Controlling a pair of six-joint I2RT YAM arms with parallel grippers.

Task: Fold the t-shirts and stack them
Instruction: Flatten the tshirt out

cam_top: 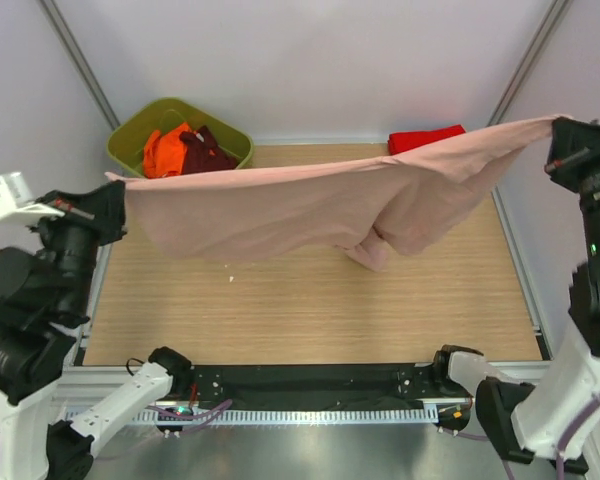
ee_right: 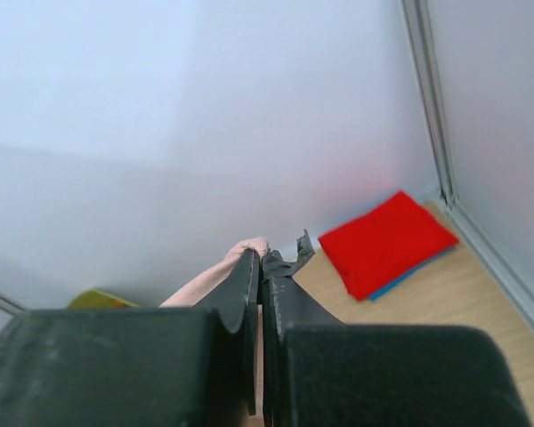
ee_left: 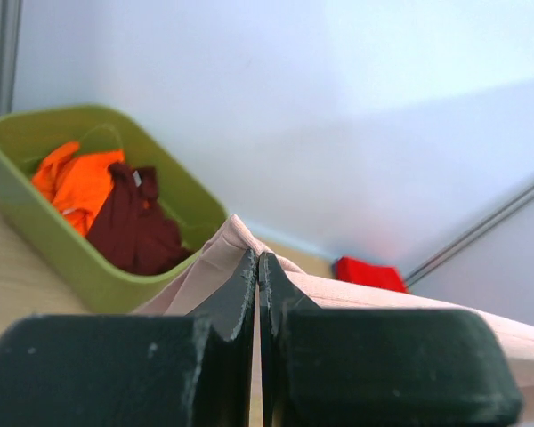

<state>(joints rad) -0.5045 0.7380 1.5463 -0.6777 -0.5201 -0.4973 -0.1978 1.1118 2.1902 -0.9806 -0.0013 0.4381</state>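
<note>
Stretching over the table [cam_top: 280, 320], the dusty-pink t-shirt [cam_top: 260, 205] is held in the air by its two ends, with the left gripper [ee_left: 257, 260] and the right gripper [ee_right: 261, 260] each pinched tight on an edge. It is judged light, soft and limp: the middle sags and one bunch droops low, so hems and corners are best pinched. Farther back, a folded red t-shirt [cam_top: 425, 138] lies at the right, and an orange t-shirt [cam_top: 163, 150] and a maroon t-shirt [cam_top: 205, 150] are heaped in a green bin [cam_top: 130, 135].
</note>
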